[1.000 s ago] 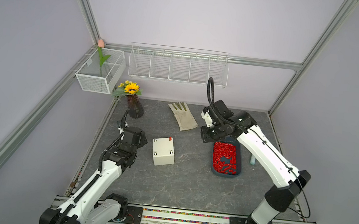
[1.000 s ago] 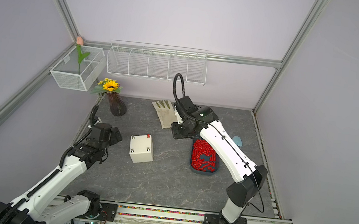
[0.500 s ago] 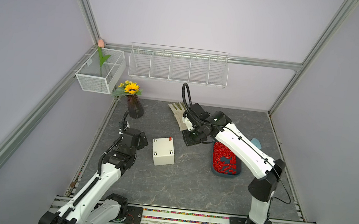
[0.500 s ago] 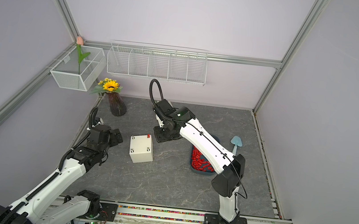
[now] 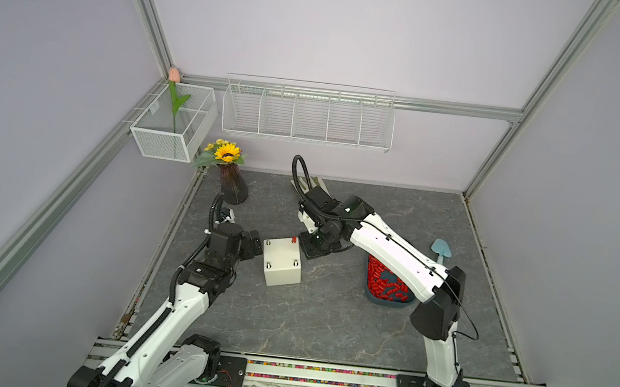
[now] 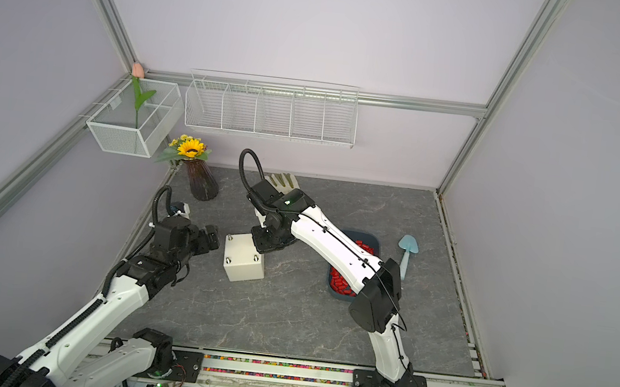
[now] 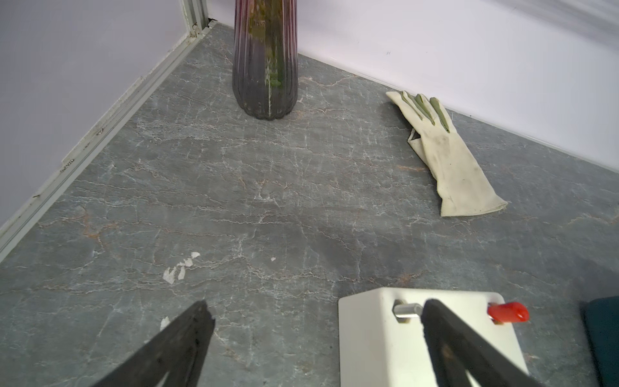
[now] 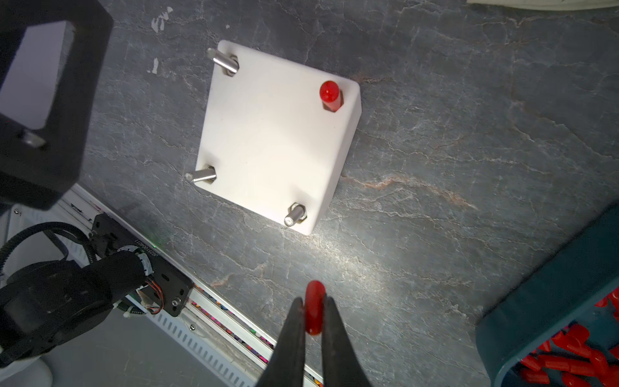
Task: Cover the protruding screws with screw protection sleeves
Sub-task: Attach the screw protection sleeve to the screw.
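The bench [image 7: 268, 207] looks like matt grey stone with pale veins. The white box [image 8: 274, 140] is smooth, faintly satin plastic; its bare screws [image 8: 294, 214] are bright polished metal. The red sleeve [image 8: 315, 311] pinched in the right fingers [image 8: 293, 338] is glossy plastic, the fingers matt black. The glove [image 7: 452, 164] is soiled cream cloth, the vase [image 7: 264, 67] ribbed dark glass, shiny.

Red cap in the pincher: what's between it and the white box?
Just bare gray tabletop. The right wrist view shows the right gripper pinching a red sleeve, and nothing lies between it and the white box.
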Robot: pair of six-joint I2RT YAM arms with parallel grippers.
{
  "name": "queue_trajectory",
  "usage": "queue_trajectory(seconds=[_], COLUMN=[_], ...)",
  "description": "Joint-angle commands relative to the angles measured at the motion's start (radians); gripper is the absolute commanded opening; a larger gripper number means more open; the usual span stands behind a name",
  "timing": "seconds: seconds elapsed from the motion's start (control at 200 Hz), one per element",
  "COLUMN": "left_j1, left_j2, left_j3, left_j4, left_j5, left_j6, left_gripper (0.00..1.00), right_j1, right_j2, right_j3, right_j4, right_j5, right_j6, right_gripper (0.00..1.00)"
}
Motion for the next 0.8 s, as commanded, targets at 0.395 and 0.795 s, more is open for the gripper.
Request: queue_trajectory(seconds=[0.395,0.795], left_j1=[0.006,0.006], left_j2=[-0.011,-0.018], left_j3=[-0.013,-0.014], left_j4=[0.022,0.019], left_j5=[0.023,0.013], left_j6=[0.018,0.017], left_gripper=[0.99,0.99], right_j1=[0.021,0.020], right_j2=[0.092,0.130], right_j3=[0.066,0.090], right_j4=[-0.013,-0.008], right_j5=[-0.057,-0.065], right_j6=[0.022,0.016], right_gripper=[0.13,0.13])
